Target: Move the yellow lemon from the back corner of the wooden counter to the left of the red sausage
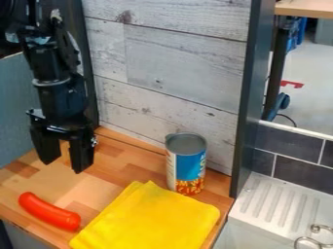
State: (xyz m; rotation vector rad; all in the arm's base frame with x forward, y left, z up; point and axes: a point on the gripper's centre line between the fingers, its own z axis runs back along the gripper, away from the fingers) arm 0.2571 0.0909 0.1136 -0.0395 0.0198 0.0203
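Black arm (pixel 57 87) — jaws down, parted

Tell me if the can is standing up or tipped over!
Standing up. The can has its round grey top facing up and its side rising from the wooden counter.

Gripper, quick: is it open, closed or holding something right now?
Gripper: open, fingers apart, holding nothing, above the wooden counter.

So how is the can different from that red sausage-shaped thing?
The can stands upright, while the red sausage-shaped thing lies on its side. The can is straight-sided with a colorful label; the red sausage-shaped thing is gently curved and plain. Both rest on the wooden counter.
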